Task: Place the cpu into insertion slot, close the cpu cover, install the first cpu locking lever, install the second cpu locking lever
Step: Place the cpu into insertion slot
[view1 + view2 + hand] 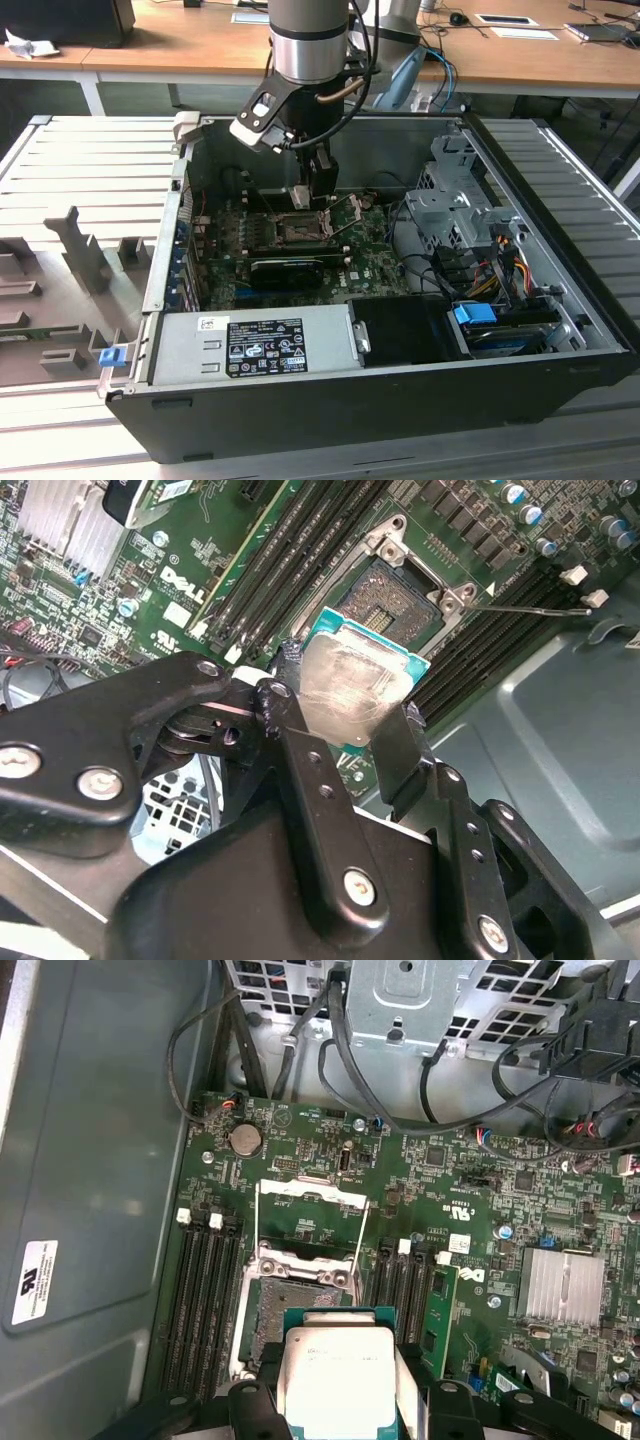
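- Second wrist view shows the gripper [345, 723] clamped on the cpu [357, 675] by two opposite edges, grey metal top towards the camera, the chip held in the air just short of the insertion slot [402, 602]
- First wrist view has the cpu cover [311, 1192] swung up, standing at the edge of the slot away from the gripper, so the socket lies open with nothing across it
- Doing this step well likely means squaring the chip's edges to the slot's rim before any descent; in both wrist views it looks offset from the slot rather than over it
- A level, straight-down lowering seems safest, since sliding across the contacts could bend them
- Letting go looks wise only once the chip sits flat inside the rim
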`<state>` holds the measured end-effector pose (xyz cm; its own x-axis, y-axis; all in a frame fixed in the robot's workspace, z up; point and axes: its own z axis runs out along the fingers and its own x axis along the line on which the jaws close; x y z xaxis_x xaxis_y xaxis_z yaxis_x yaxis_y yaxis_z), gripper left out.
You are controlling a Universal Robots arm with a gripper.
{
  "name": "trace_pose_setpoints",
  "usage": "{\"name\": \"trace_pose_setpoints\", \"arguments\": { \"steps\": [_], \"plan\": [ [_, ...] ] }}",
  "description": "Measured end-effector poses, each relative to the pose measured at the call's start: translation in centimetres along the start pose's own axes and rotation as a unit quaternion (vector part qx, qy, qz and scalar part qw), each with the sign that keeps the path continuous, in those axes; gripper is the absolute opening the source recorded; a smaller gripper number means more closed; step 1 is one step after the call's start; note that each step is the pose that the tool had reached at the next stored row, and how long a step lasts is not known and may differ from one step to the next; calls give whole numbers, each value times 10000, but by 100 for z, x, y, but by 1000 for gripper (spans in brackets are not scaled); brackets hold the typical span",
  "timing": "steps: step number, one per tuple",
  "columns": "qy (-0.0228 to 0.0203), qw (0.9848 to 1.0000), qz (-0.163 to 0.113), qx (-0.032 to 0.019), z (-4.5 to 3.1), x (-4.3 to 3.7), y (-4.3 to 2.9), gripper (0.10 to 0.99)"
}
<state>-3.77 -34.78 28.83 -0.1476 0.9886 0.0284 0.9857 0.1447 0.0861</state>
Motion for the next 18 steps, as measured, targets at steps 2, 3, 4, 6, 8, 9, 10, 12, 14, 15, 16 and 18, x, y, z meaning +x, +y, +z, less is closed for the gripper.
{"name": "trace_pose_setpoints", "arguments": {
  "steps": [2,3,4,6,8,9,10,12,14,15,16,18],
  "plan": [
    [0,10000,2,0,3,0,0,525],
    [0,10000,4,0,7,0,-1,525],
    [0,10000,5,0,8,0,-1,525],
    [-1,10000,10,0,12,0,-1,525],
    [-1,10000,23,-1,19,0,-2,525],
    [-3,10000,44,-1,25,-1,-2,525],
    [-9,9999,101,-2,31,2,-3,525],
    [-22,9997,260,-7,39,3,-3,525],
    [-33,9993,382,-11,57,2,-4,525],
    [-33,9993,383,-10,64,2,-5,525],
    [-34,9993,384,-8,72,2,-6,525],
    [-33,9993,384,-5,92,1,-7,525]
  ]
}}
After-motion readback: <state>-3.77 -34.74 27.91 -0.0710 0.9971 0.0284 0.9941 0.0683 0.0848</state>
